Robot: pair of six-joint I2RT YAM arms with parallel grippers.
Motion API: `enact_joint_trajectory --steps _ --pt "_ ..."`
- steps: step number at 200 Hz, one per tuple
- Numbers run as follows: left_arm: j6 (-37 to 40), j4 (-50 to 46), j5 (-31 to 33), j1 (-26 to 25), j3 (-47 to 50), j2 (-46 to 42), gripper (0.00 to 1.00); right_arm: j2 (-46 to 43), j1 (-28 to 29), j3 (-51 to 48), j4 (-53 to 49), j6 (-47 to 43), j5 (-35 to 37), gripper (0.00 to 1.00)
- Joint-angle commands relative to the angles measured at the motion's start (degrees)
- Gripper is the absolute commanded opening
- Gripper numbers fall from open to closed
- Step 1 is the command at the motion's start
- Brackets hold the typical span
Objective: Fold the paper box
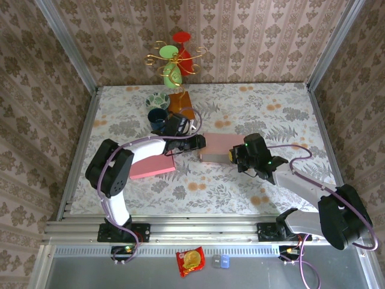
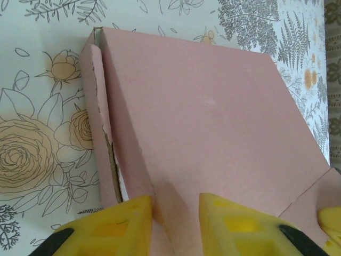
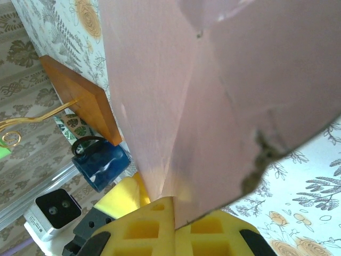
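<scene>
Since the paper box (image 1: 216, 146) at the centre of the table (image 1: 271, 108) looks like thin pink card, likely light, semi-stiff and tear-prone at creases, hold flaps near fold lines; left hand (image 1: 197, 142) at its 9 o'clock edge has fingers narrowly apart, right hand (image 1: 233, 155) at 3 o'clock is clamped on a flap.
</scene>
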State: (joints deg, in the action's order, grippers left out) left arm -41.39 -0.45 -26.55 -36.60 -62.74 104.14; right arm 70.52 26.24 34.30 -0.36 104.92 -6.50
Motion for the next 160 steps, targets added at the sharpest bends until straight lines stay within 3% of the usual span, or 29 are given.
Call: enact_joint_trajectory --steps 1,113,160 --pt "0.99 -0.96 -1.16 0.14 0.00 1.02 0.29 0.82 -0.27 -1.38 -2.21 -1.37 -1.31 0.00" --pt "6.28 -9.21 -0.26 0.02 -3.26 2.42 0.33 1.62 -1.80 -0.75 -8.60 -6.48 -3.69 0.00" --pt "7.63 -11.21 0.50 -0.74 -4.24 3.02 0.38 1.90 -2.22 0.57 -11.73 -9.06 -4.31 0.06"
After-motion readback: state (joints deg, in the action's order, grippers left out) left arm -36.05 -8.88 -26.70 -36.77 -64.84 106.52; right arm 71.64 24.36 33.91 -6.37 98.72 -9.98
